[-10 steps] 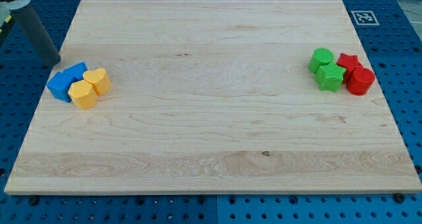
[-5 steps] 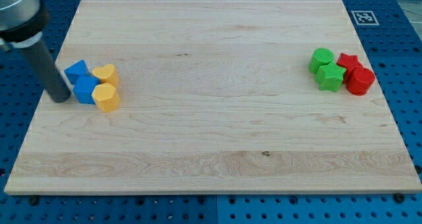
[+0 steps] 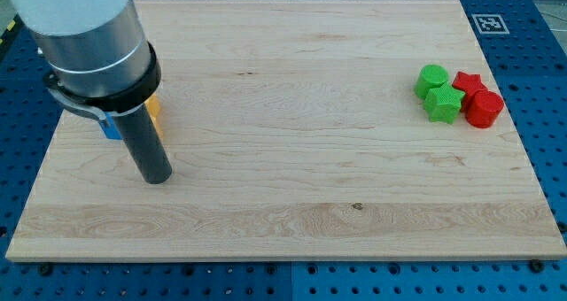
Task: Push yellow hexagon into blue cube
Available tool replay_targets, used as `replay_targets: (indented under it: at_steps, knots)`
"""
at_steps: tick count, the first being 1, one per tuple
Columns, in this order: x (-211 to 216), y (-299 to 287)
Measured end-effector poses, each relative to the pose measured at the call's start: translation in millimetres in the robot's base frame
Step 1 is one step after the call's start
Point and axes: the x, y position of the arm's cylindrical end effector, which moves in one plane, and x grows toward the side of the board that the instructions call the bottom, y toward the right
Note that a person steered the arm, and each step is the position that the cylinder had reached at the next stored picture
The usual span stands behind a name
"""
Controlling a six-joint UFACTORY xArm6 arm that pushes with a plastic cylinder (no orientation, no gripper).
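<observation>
Since the earlier frame, the arm has swung in over the left side of the wooden board [image 3: 292, 186], and it now hides most of the blue and yellow blocks that were easy to see before. My tip [image 3: 157, 179] has slid down and to the right. It now sits on the bare wood at the lower left of the frame, just below the spot where those blocks are.

Only a small bit of a blue block [image 3: 112, 129] peeks out on the left of the dark rod, under the big grey part of the arm. I cannot tell its shape. A small bit of a yellow block [image 3: 154, 110] peeks out on the right of the rod. I cannot tell if it is the hexagon. I also cannot tell if the blue and yellow bits touch, because the arm is in the way.

I have no fingers to open or close, just the straight rod.

Far over at the upper right of the frame sits another little group, in the same place as before. A green round block [image 3: 432, 76] and a second green block [image 3: 443, 104] sit close together. A red star [image 3: 468, 81] and a red round block [image 3: 484, 108] sit just to their right.
</observation>
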Motion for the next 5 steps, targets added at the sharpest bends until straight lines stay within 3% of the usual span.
replay_targets:
  at_steps: [5]
  knots:
    - [-29.9, -27.3]
